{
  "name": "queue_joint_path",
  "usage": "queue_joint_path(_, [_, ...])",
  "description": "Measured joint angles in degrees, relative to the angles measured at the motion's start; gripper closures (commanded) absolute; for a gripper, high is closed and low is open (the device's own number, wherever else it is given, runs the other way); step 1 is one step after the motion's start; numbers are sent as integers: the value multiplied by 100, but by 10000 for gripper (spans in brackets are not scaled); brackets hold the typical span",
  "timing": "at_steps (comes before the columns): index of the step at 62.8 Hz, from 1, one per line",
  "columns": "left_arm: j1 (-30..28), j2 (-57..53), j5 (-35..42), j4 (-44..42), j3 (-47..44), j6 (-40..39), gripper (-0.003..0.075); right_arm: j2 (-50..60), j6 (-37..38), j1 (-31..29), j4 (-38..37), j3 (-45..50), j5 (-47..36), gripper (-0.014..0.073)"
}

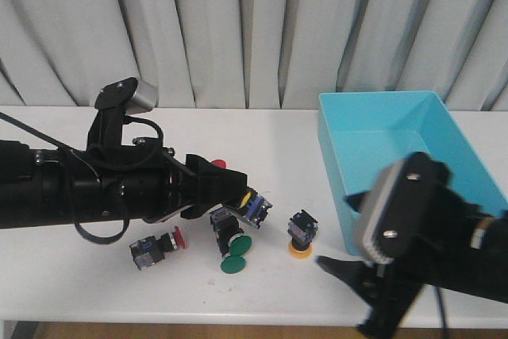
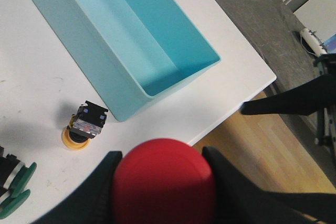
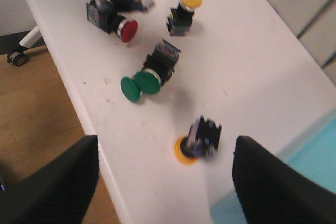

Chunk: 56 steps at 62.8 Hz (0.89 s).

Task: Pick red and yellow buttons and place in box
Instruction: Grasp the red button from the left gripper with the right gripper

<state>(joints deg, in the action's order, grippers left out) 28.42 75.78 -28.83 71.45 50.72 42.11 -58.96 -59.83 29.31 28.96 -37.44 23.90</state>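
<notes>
My left gripper (image 1: 235, 185) is shut on the red button (image 2: 164, 182). Its wide red cap fills the gap between the two black fingers and is held above the table; a bit of red shows in the front view (image 1: 218, 165). The yellow button (image 1: 300, 233) stands cap-down on the white table, left of the turquoise box (image 1: 381, 129). It also shows in the left wrist view (image 2: 80, 128) and the right wrist view (image 3: 197, 141). My right gripper (image 3: 165, 190) is open and empty, raised over the table's front right, with the yellow button ahead of its fingers. The box (image 2: 134, 35) is empty.
A green-capped switch (image 1: 233, 253) and a small dark red switch (image 1: 159, 245) lie near the front edge. Another yellow-capped switch (image 3: 184, 9) sits further back, under my left gripper (image 1: 254, 207). The table's front edge (image 3: 100, 145) is close to my right gripper.
</notes>
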Motion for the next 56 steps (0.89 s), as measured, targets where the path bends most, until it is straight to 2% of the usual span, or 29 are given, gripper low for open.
queue_joint_path(9, [0,0,0,0,0,0,582,-715,-444,803,63,-356,-874,118])
queue_joint_path(19, [0,0,0,0,0,0,582,-1320,-562,1203,96,-664,-1416,118])
queue_joint_path(40, [0,0,0,0,0,0,582,-1808,-573,1280,629,-991,-1479,146])
queue_joint_path(56, [0,0,0,0,0,0,582,-1808,-573,1287,712,-998,-1395,308])
